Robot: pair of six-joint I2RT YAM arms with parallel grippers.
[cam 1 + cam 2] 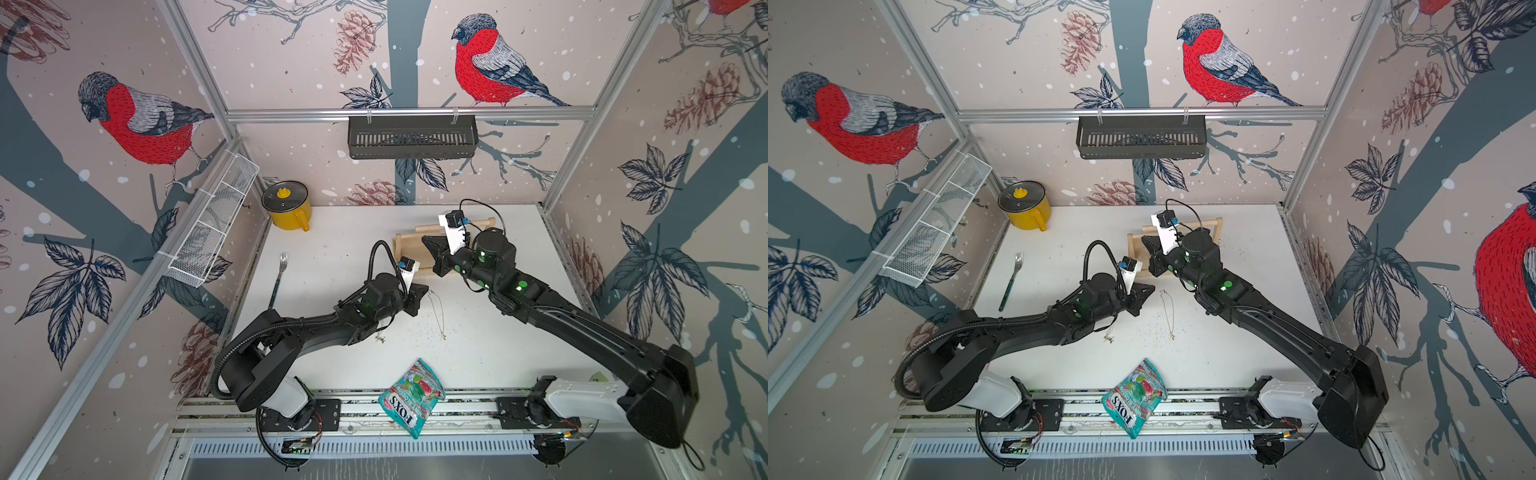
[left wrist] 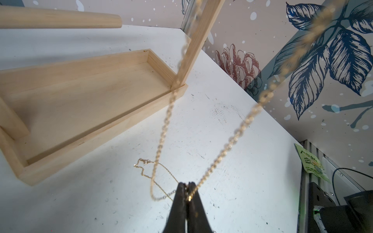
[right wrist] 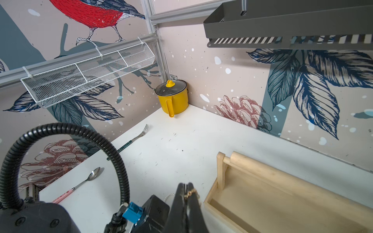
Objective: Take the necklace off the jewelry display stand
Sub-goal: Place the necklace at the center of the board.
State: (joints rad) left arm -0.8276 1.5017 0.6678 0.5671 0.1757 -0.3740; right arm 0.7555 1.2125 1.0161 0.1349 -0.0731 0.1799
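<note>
Left wrist, left hand [image 2: 187,187] pinching necklace [image 2: 229,144] beside stand [image 2: 80,96], right hand [image 3: 186,187] pinching too

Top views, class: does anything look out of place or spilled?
The FOX'S candy bag lies askew, overhanging the table at its front edge onto the rail; dark specks are scattered on the table.

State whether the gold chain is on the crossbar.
Off: crossbar bare where visible; left end effector and right end effector both pinch the gold chain.
</note>
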